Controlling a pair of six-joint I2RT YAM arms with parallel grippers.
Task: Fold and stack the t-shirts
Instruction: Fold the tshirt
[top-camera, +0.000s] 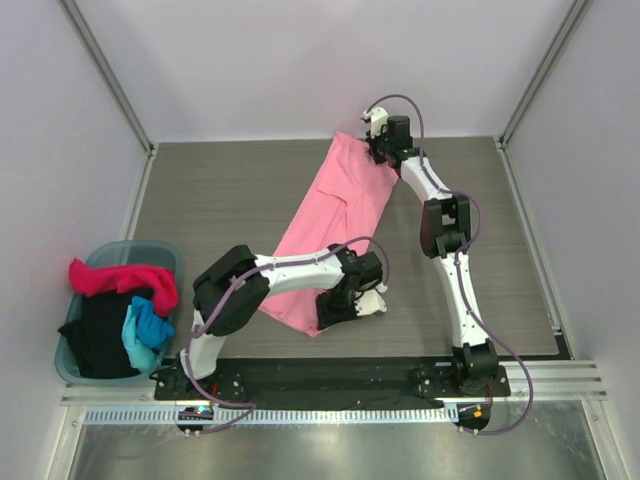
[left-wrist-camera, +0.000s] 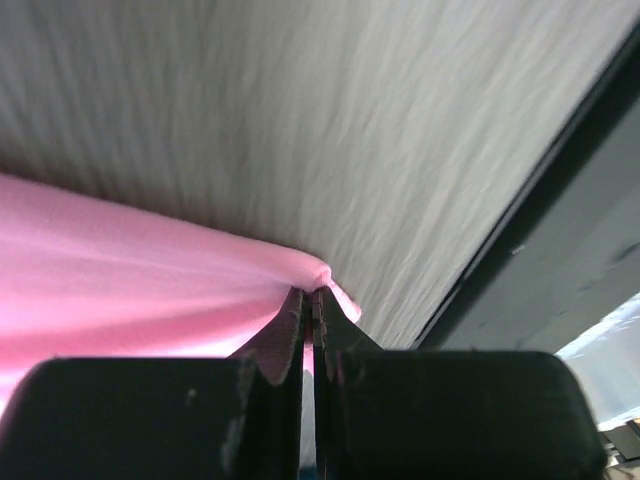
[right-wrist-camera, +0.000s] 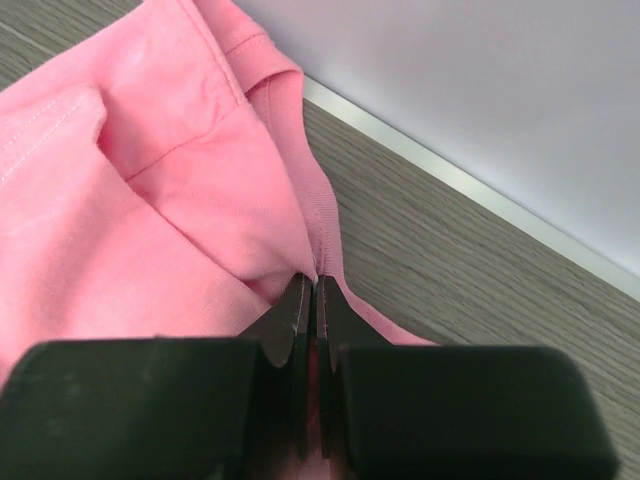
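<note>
Barely begun: left tool (left-wrist-camera: 312, 300) at six o'clock and right tool (right-wrist-camera: 312, 285) at twelve pinch the pink t-shirt (top-camera: 340, 200); other t-shirts (top-camera: 115, 315) wait in the basket (top-camera: 150, 247).

One t-shirt (top-camera: 335, 215) lies across the middle of the bench (top-camera: 220, 190). Other t-shirts (top-camera: 110, 310) sit in a basket (top-camera: 165, 250) at the near left.

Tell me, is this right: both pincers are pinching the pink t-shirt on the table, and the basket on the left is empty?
Not quite. The basket is not empty: the top view shows a magenta t-shirt, a black t-shirt and a blue t-shirt in it. The rest holds: the left pincer and the right pincer are both pinching the pink t-shirt on the table.
</note>
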